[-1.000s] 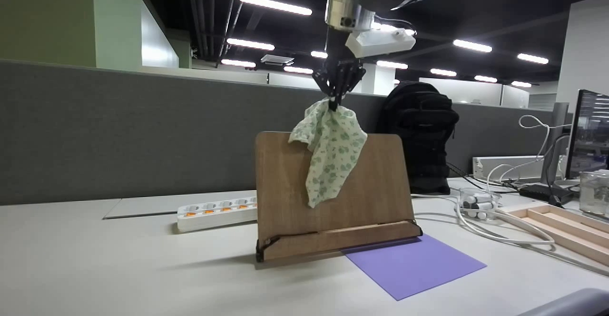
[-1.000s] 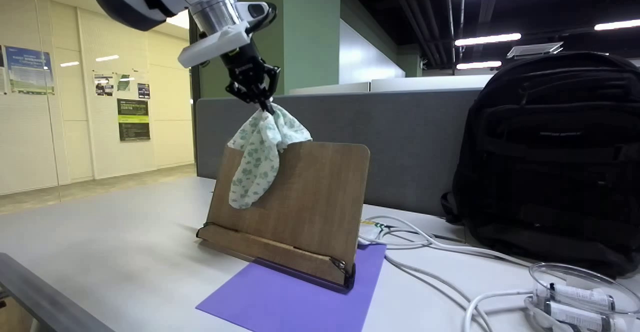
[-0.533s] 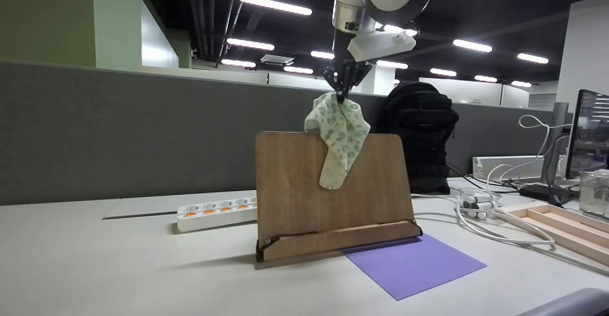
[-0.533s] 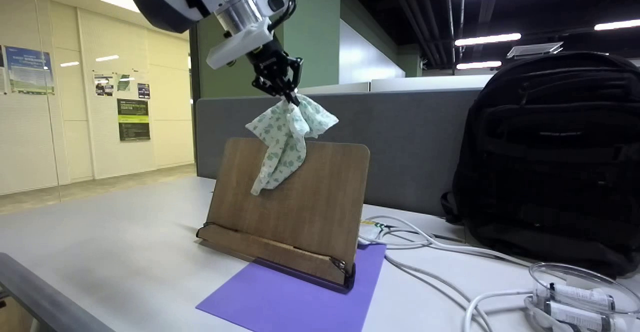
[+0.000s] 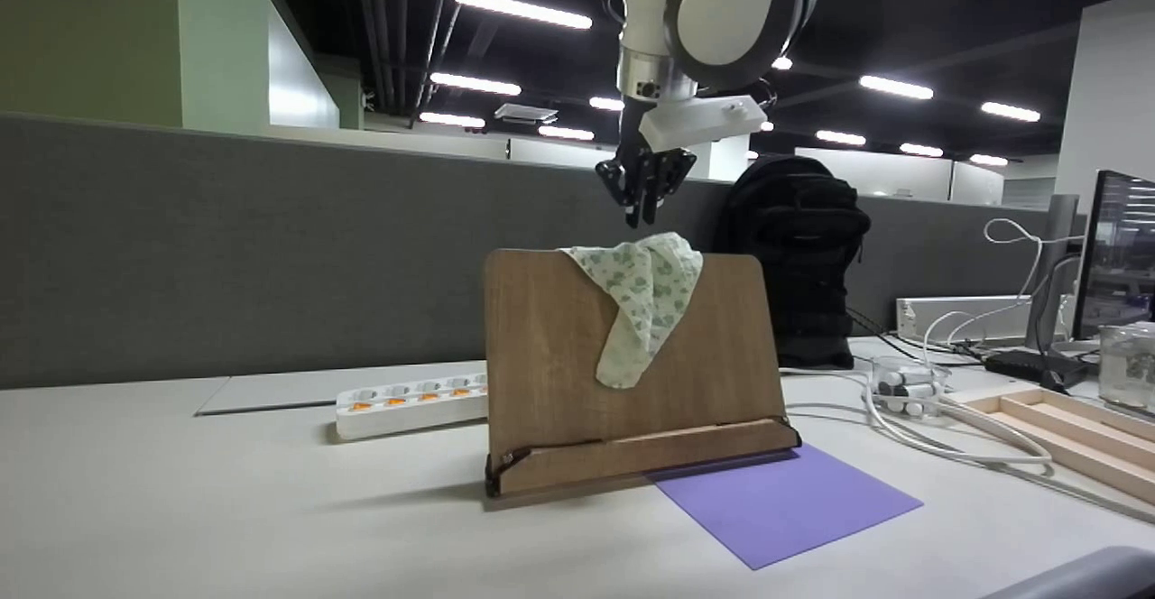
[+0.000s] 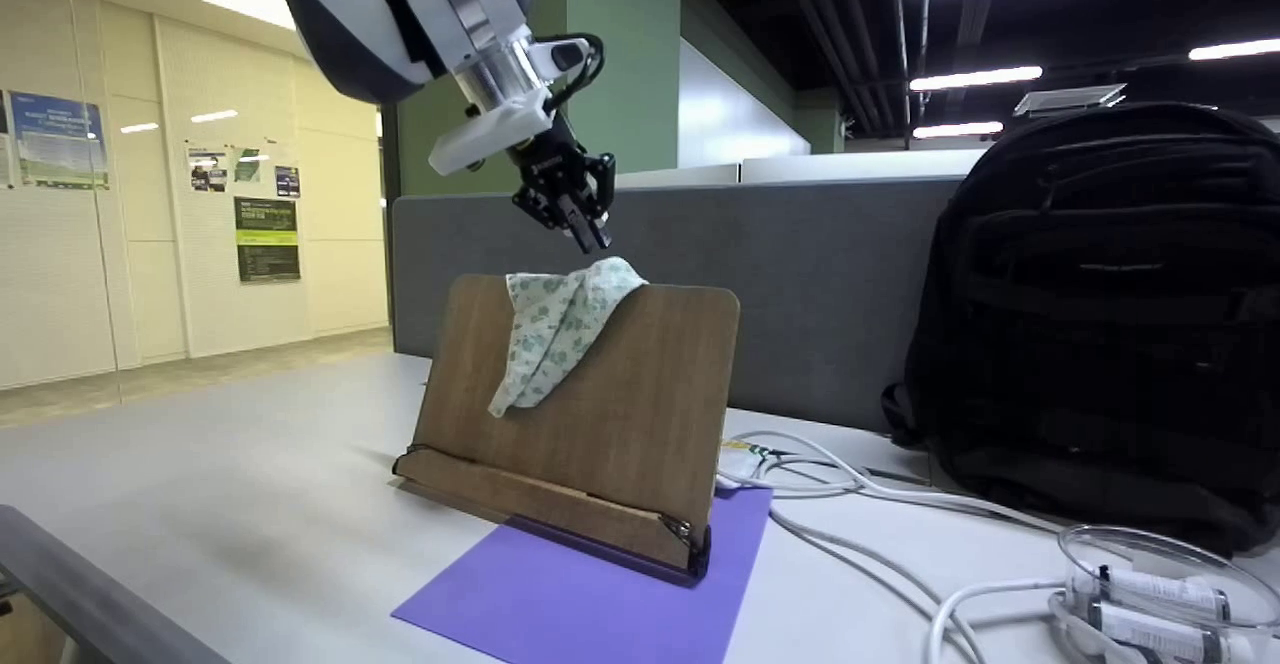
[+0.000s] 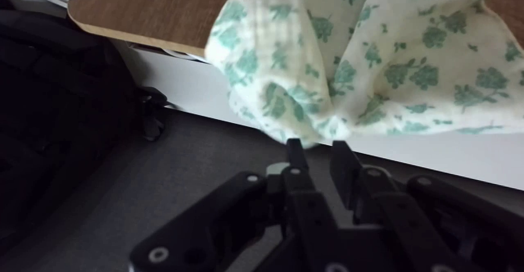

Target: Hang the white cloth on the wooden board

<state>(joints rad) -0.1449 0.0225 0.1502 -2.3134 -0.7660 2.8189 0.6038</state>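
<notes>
Gripper (image 5: 641, 217) parted above cloth (image 5: 645, 297) draped over board (image 5: 541, 355); blue poster (image 6: 62, 139) illegible

The rounded white robot arm (image 5: 643, 26) has smooth shells, including a large pale oval panel (image 5: 733, 5) edged by a broad dark band (image 5: 722, 78). Its shiny silver metal cylinder (image 6: 500, 74) carries a small dark oval mark (image 5: 648, 90). In an exterior view a thin black looping cable (image 6: 598, 59) shows to the right of a white, blunt-ended bar-shaped housing (image 6: 490, 132). The black linkage gripper (image 7: 317, 142) has narrow, flat fingers (image 7: 297, 155) and bars dotted with pale round screw heads (image 7: 158, 255); a small pale grey piece (image 7: 276, 168) sits beside one finger.
</notes>
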